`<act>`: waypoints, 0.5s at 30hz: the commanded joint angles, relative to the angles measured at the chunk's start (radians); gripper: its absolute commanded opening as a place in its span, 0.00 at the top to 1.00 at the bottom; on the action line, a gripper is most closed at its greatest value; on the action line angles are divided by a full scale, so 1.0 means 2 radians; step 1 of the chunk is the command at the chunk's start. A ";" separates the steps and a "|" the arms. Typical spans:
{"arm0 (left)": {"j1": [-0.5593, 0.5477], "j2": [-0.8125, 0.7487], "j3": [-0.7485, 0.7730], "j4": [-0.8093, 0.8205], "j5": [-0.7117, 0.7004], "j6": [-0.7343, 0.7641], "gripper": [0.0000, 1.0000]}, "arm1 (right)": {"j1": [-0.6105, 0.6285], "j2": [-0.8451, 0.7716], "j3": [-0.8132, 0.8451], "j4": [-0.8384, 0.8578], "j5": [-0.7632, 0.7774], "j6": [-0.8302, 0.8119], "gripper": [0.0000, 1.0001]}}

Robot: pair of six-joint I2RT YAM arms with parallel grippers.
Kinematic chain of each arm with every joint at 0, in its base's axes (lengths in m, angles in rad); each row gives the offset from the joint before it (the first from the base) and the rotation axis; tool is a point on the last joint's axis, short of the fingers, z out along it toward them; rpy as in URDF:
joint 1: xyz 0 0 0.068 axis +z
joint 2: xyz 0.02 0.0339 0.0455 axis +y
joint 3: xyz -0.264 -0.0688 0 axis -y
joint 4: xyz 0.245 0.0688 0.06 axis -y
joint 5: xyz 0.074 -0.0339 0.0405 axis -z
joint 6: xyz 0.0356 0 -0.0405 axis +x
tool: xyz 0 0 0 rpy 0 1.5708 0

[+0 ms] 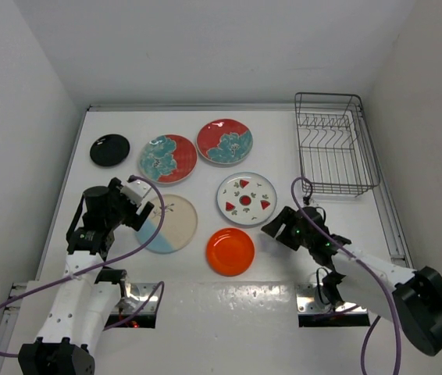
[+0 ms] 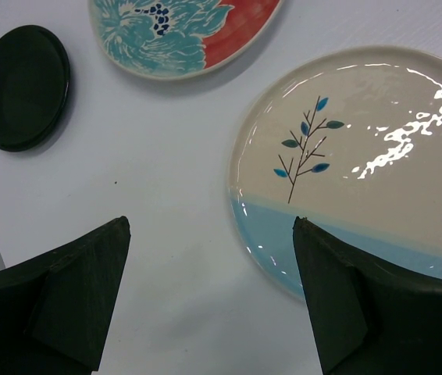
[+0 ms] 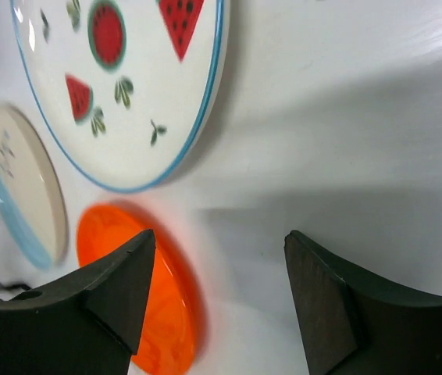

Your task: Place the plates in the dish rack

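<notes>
Six plates lie flat on the white table: small black point(image 1: 110, 150), two red-and-teal floral point(image 1: 168, 158) point(image 1: 225, 141), cream-and-light-blue with sprig point(image 1: 170, 223), white with watermelon wedges point(image 1: 246, 198), small orange point(image 1: 230, 251). The dish rack point(image 1: 334, 144) stands empty at the back right. My left gripper point(image 1: 149, 205) is open and empty above the cream plate's left edge point(image 2: 346, 156); the black plate point(image 2: 22, 86) and a floral plate point(image 2: 174, 31) show beyond it. My right gripper point(image 1: 272, 227) is open and empty, low just to the right of the orange plate point(image 3: 139, 305).
White walls enclose the table at the back and both sides. A raised rail point(image 1: 389, 211) runs along the table's right edge beside the rack. Purple cables point(image 1: 307, 207) loop from both arms.
</notes>
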 commanded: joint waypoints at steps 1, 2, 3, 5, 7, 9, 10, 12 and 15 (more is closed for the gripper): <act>-0.004 -0.005 -0.003 0.016 0.010 -0.001 0.10 | -0.003 0.013 -0.035 0.069 0.105 0.106 0.33; -0.004 -0.005 -0.003 0.016 0.010 -0.001 0.10 | -0.001 0.025 -0.033 0.092 0.112 0.111 0.34; -0.004 -0.005 -0.003 0.016 0.010 -0.001 0.10 | -0.002 0.037 -0.025 0.098 0.115 0.114 0.34; -0.004 -0.005 -0.003 0.016 0.010 -0.001 0.10 | 0.000 0.094 0.000 0.095 0.122 0.117 0.36; -0.004 -0.010 -0.003 0.021 0.010 -0.001 0.10 | 0.003 0.135 0.032 0.080 0.133 0.123 0.36; -0.004 -0.010 -0.003 0.021 0.010 -0.001 0.10 | 0.006 0.184 0.060 0.070 0.151 0.148 0.37; -0.004 -0.015 -0.003 0.021 0.010 -0.001 0.10 | 0.006 0.195 0.065 0.071 0.151 0.155 0.39; -0.004 -0.015 -0.003 0.021 0.010 -0.001 0.10 | 0.008 0.237 0.085 0.064 0.155 0.182 0.44; -0.004 -0.020 -0.003 0.021 0.004 -0.001 0.09 | 0.015 0.277 0.111 0.026 0.157 0.214 0.56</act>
